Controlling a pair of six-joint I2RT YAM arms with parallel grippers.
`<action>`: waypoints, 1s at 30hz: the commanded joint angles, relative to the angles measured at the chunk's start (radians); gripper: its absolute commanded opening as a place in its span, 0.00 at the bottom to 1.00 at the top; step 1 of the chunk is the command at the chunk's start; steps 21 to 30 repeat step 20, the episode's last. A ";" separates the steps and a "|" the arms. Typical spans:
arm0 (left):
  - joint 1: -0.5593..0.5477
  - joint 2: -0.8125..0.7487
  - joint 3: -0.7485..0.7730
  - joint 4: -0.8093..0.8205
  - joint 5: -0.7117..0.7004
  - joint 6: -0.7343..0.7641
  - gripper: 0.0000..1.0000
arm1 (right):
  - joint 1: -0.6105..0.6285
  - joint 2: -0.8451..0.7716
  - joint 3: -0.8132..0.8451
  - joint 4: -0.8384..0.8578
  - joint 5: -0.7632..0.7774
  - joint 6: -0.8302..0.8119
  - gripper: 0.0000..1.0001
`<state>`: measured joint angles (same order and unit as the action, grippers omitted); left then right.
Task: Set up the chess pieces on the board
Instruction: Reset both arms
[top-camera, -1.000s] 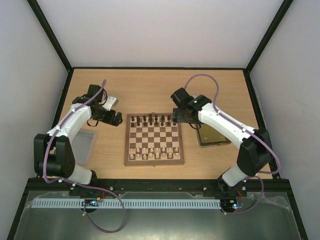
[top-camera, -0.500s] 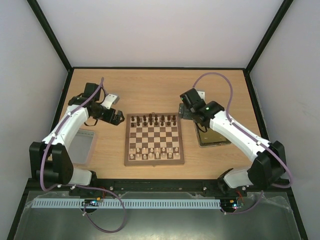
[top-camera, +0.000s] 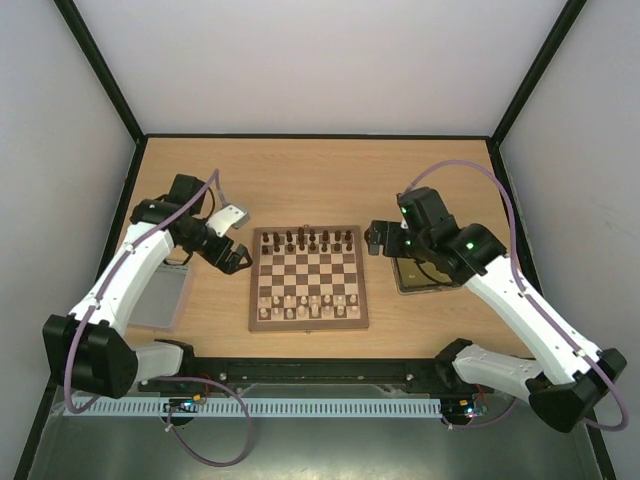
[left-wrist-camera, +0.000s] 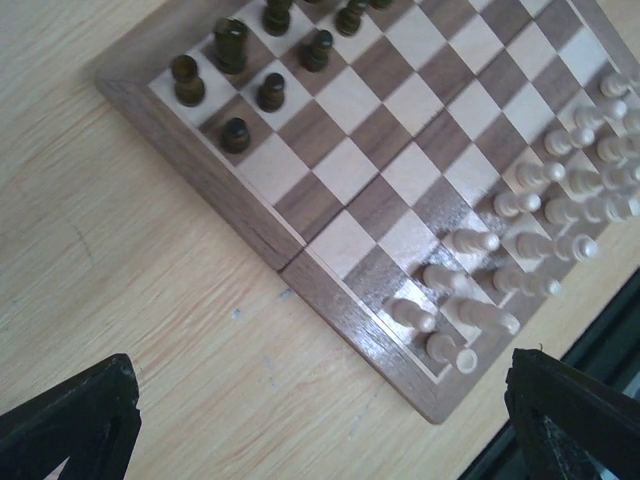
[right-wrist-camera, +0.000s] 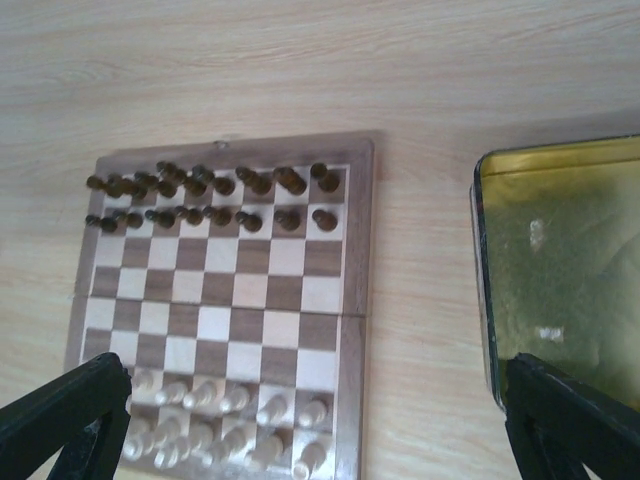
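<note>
The board lies in the middle of the table. Dark brown chess pieces fill its two far rows and cream chess pieces its two near rows. My left gripper hovers just left of the board, open and empty. The left wrist view shows the board's left edge, dark pieces and cream pieces. My right gripper hovers off the board's far right corner, open and empty. The right wrist view shows most of the board from above.
A shiny yellow metal tray lies right of the board and looks empty in the right wrist view. A grey translucent lid lies left of the board, under the left arm. Black frame rails edge the table.
My right arm has drawn back to the right, away from the board's far right corner, and risen. My left arm has shifted slightly nearer. No piece has moved.
</note>
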<state>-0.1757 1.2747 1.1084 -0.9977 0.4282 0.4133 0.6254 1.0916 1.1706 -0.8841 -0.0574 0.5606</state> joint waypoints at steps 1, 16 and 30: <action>-0.040 -0.039 0.010 -0.087 -0.024 0.046 0.99 | -0.004 -0.059 0.012 -0.133 -0.062 -0.015 0.98; -0.077 -0.106 -0.028 -0.098 -0.065 0.039 0.99 | -0.004 -0.088 -0.075 -0.153 -0.126 -0.053 0.98; -0.079 -0.115 -0.030 -0.098 -0.066 0.039 0.99 | -0.005 -0.081 -0.076 -0.165 -0.112 -0.060 0.98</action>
